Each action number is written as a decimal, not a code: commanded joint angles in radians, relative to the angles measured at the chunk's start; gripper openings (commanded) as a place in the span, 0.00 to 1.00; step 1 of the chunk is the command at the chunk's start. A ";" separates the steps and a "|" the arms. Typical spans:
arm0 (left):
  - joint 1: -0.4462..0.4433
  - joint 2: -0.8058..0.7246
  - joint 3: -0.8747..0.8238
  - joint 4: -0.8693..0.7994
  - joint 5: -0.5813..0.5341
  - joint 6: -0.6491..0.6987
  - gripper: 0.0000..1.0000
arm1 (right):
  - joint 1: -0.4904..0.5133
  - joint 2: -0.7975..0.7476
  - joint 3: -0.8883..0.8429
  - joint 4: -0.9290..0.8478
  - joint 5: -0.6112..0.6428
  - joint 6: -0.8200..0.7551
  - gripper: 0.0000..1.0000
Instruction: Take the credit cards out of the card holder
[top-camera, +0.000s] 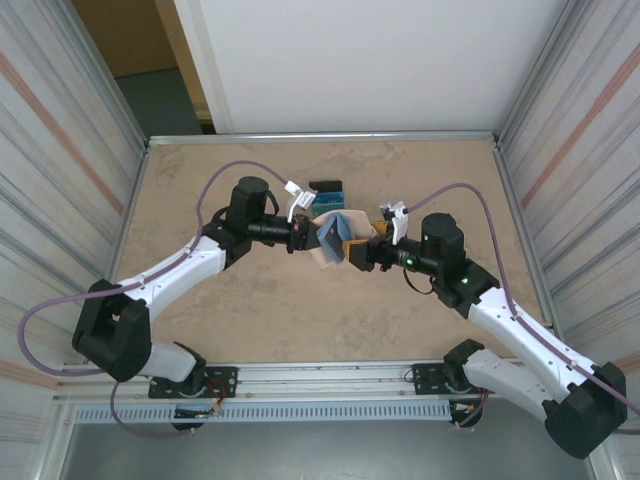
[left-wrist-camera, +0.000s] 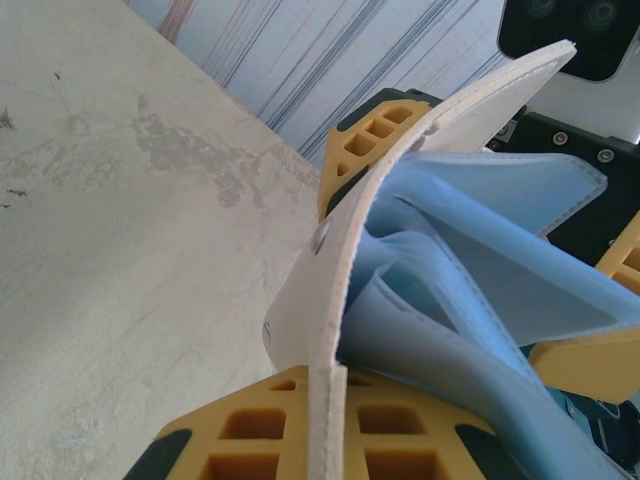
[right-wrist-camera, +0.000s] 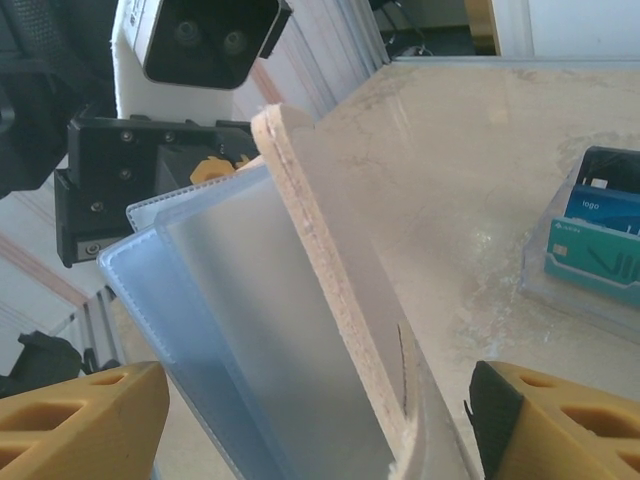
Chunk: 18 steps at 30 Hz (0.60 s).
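Holder (top-camera: 333, 238) stands opened in the middle of the table (top-camera: 250, 320) in the top view, between left gripper (top-camera: 306, 234) and right gripper (top-camera: 360, 254), which face each other across it. Cards (top-camera: 328, 194) — black, blue, teal — lie just beyond it, apart from both arms. Left wrist view: left jaws are pressed together on the tan cover (left-wrist-camera: 335, 300) at its lower edge, with pale blue sleeves (left-wrist-camera: 470, 290) fanning out to the right. One yellow finger (left-wrist-camera: 375, 135) of the right gripper shows behind the cover and another beside the sleeves, so those jaws straddle the holder. Right wrist view: right jaws are spread wide, cover and sleeves between them, with a visible gap on the cover side — nothing pinched. The sleeves facing this camera look frosted and empty, and the cards sit in a clear tray (right-wrist-camera: 535, 262) on the table to the right. Judgement: extraction appears largely or wholly done, with cards out and stacked. Whether any sleeve hides another card cannot be told. Left to do: check the hidden pockets, then release the holder.
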 joint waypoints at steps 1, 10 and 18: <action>-0.011 -0.019 0.021 0.040 0.038 -0.009 0.00 | -0.008 -0.004 -0.004 -0.015 0.037 0.010 0.78; -0.012 -0.015 0.021 0.036 0.039 -0.009 0.00 | -0.008 0.001 -0.004 -0.011 0.042 0.008 0.75; -0.012 -0.014 0.021 0.035 0.042 -0.003 0.00 | -0.008 -0.014 -0.011 -0.014 0.067 0.009 0.64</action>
